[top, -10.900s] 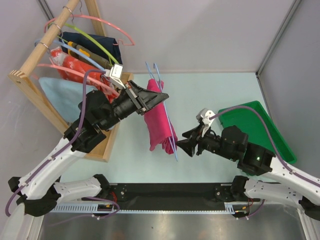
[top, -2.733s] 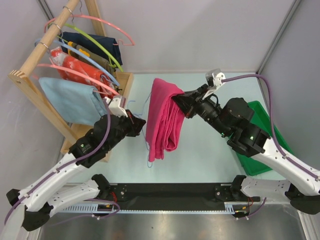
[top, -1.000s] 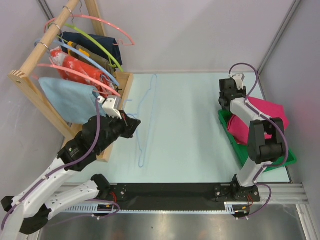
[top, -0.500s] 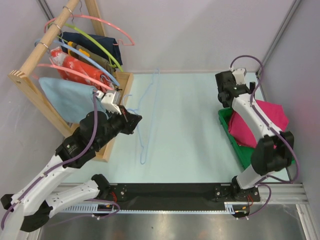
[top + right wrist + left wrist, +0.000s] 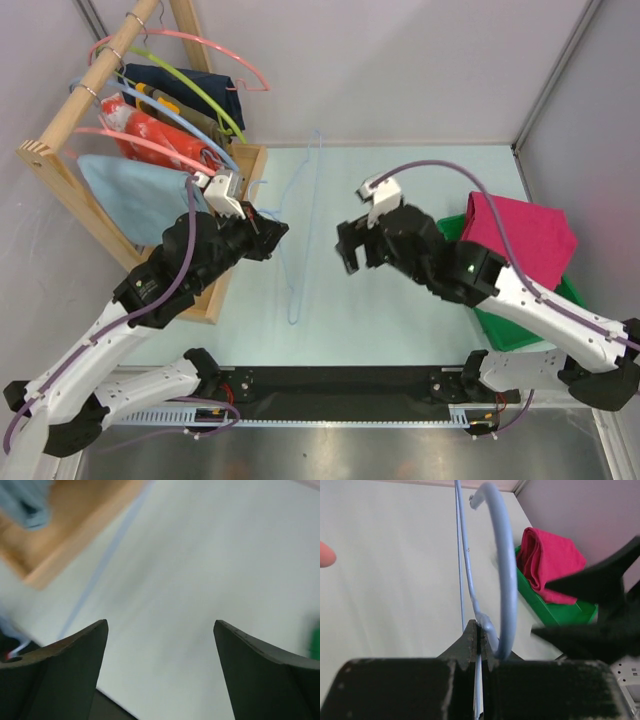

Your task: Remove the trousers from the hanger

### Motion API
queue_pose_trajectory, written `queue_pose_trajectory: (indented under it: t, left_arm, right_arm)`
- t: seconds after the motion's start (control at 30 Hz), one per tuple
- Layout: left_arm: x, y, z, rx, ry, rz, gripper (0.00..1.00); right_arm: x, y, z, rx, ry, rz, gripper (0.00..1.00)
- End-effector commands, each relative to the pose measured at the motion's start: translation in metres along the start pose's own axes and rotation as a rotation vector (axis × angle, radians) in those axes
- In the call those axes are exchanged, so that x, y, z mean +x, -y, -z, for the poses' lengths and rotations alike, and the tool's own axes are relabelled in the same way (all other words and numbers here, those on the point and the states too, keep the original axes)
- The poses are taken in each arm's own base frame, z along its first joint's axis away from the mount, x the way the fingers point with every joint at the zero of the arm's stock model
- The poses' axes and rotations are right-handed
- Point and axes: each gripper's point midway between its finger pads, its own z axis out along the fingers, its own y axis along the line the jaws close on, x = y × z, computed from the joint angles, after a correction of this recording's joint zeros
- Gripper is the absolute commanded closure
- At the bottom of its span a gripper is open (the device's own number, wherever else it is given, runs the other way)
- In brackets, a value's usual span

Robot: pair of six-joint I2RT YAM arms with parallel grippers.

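The magenta-pink trousers (image 5: 520, 235) lie bundled in the green tray (image 5: 497, 322) at the right, free of the hanger; the left wrist view shows them too (image 5: 547, 562). My left gripper (image 5: 276, 232) is shut on the thin light-blue hanger (image 5: 297, 300) near its hook (image 5: 502, 580), and the wire frame hangs bare over the table. My right gripper (image 5: 352, 250) hovers over the middle of the table, facing the hanger. It is open, with nothing between its fingers (image 5: 161, 625).
A wooden rack (image 5: 70, 100) at the far left carries pink and lime-green hangers, a pale blue cloth (image 5: 125, 195), red-orange patterned cloth and dark garments. Its base (image 5: 85, 525) lies just left of the hanger. Walls close the back and right.
My right arm has swung from above the tray to the table's middle, jaws wide, leaving the trousers in the tray. The left gripper has kept its hold on the hanger, which shifted slightly.
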Motion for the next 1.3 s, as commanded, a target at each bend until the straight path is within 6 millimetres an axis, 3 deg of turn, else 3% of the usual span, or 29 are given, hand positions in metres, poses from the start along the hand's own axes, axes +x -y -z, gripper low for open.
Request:
queue_pose_trajectory:
  t: [0.0,0.03,0.07,0.27,0.57,0.93,1.03,1.07,1.1,1.13,1.23,1.27]
  left_arm:
    - [-0.022,0.010,0.006,0.012,0.055,0.070,1.00]
    - [-0.021,0.010,0.005,0.009,0.053,0.077,1.00]
    - [-0.022,0.011,0.006,0.011,0.056,0.094,1.00]
    - [-0.021,0.018,0.005,0.033,0.041,0.166,1.00]
    - [-0.014,0.027,0.004,0.073,0.004,0.214,1.00]
    - [-0.017,0.043,0.009,0.153,-0.017,0.251,1.00]
    - [-0.018,0.051,0.011,0.194,-0.023,0.266,1.00]
    - [-0.020,0.053,0.012,0.206,-0.021,0.271,1.00]
    - [-0.022,0.056,0.014,0.220,-0.015,0.274,1.00]
    - [-0.021,0.060,0.016,0.248,-0.027,0.274,0.98]
    - [-0.026,0.068,0.022,0.304,-0.011,0.282,0.81]
    - [-0.023,0.071,0.024,0.324,-0.021,0.284,0.69]
  right_arm:
    - [-0.003,-0.103,0.021,-0.409,0.091,-0.090,0.12]
    - [-0.011,-0.116,0.026,-0.454,0.137,-0.116,0.12]
    - [-0.007,-0.134,0.035,-0.506,0.135,-0.124,0.15]
    - [0.015,-0.171,0.034,-0.580,0.126,-0.158,0.23]
    - [0.023,-0.169,0.025,-0.558,0.151,-0.182,0.51]
    - [0.025,-0.164,0.023,-0.584,0.153,-0.222,0.77]
    - [0.026,-0.163,0.023,-0.594,0.142,-0.242,0.92]
    - [0.017,-0.163,0.026,-0.610,0.170,-0.265,1.00]
    - [0.014,-0.162,0.028,-0.624,0.172,-0.286,1.00]
    - [0.013,-0.162,0.028,-0.633,0.172,-0.295,1.00]
    - [0.007,-0.159,0.036,-0.683,0.188,-0.350,1.00]
    - [0.010,-0.158,0.040,-0.712,0.180,-0.362,1.00]
